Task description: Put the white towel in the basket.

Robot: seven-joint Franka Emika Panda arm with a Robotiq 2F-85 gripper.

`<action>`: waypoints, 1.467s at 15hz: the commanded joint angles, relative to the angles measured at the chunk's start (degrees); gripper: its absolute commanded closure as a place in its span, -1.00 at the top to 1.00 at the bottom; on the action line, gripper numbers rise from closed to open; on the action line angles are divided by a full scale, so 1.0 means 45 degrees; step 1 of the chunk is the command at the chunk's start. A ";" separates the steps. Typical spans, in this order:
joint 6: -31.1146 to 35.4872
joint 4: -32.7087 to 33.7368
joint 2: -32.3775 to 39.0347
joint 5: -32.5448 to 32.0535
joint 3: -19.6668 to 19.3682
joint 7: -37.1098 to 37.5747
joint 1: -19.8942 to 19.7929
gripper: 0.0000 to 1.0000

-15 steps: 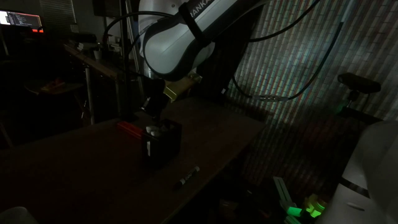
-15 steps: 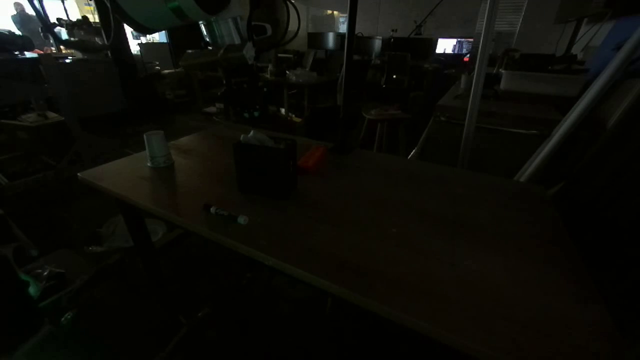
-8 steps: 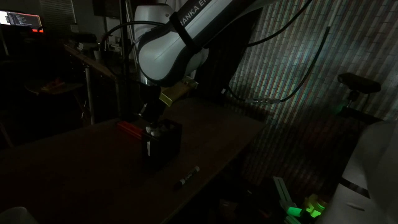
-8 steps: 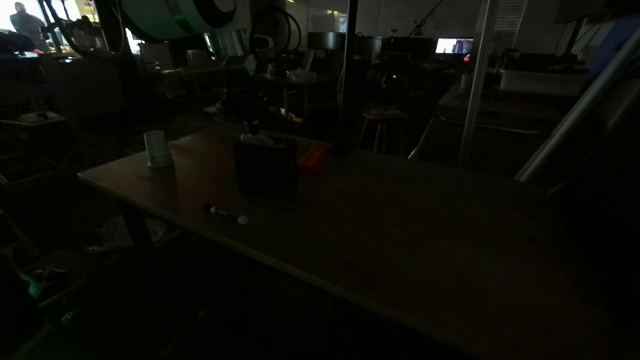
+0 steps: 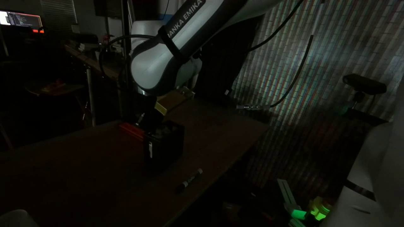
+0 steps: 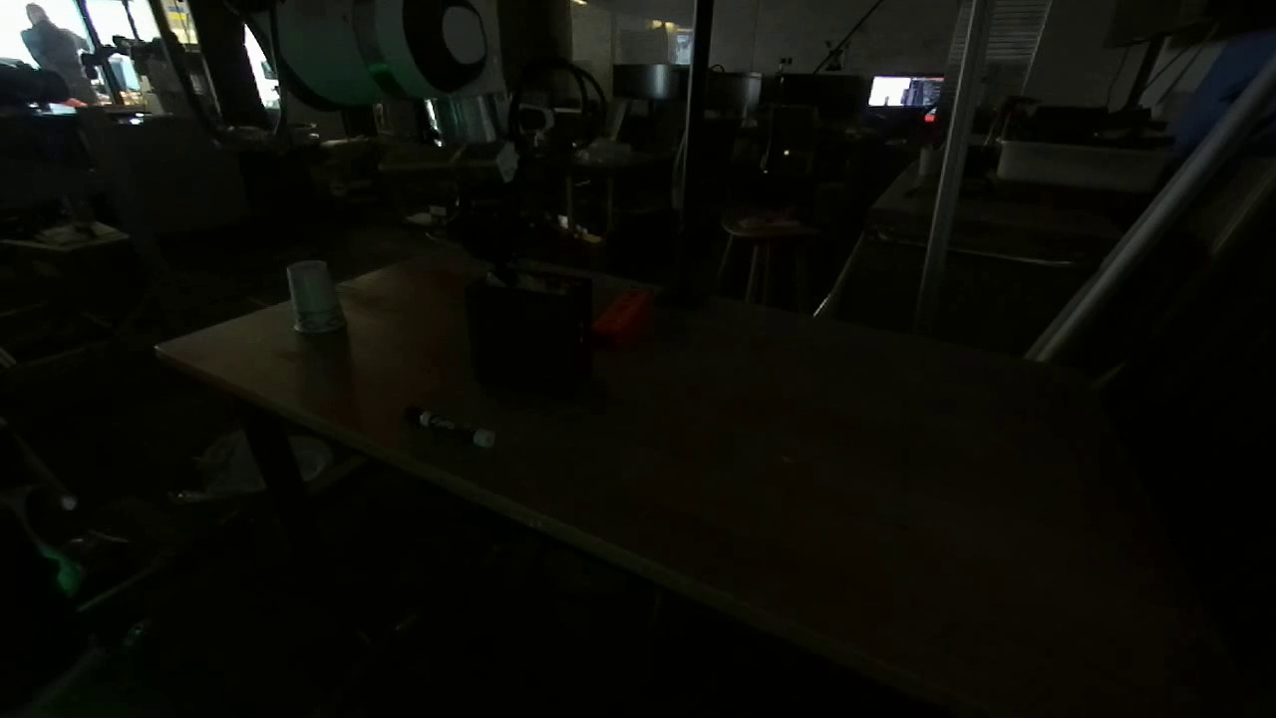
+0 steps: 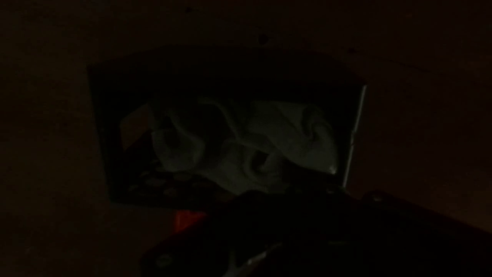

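Observation:
The scene is very dark. The black basket stands on the table and shows in both exterior views (image 5: 167, 146) (image 6: 528, 334). In the wrist view its left wall (image 7: 100, 142) and open top show from above. The white towel (image 7: 300, 142) lies crumpled inside it, against the far wall and right side. Only a faint bit of towel (image 6: 530, 283) shows at the rim in an exterior view. My gripper (image 7: 303, 188) is at the near right rim, over or just inside the opening, close to the towel. Its fingertips are too dark to show whether they touch it or are parted.
A red block (image 5: 131, 131) lies beside the basket, also in the wrist view (image 7: 188, 220). A marker (image 5: 190, 180) lies near the table's edge. An upturned cup (image 6: 314, 296) stands farther along the wooden table (image 6: 797, 479).
My gripper has moved down to the basket's opening. The towel that stuck up above the rim is now lower, mostly inside the basket.

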 commanded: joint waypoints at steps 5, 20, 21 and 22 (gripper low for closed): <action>-0.0066 0.1126 0.1293 0.1585 0.0005 -0.1101 -0.0343 -1.00; -0.0307 0.1335 0.0949 0.2305 -0.0301 -0.1991 -0.0880 -1.00; -0.0324 0.1345 0.0968 0.2260 -0.0336 -0.1959 -0.0877 -1.00; -0.0340 0.1362 0.0986 0.2183 -0.0381 -0.1922 -0.0865 -1.00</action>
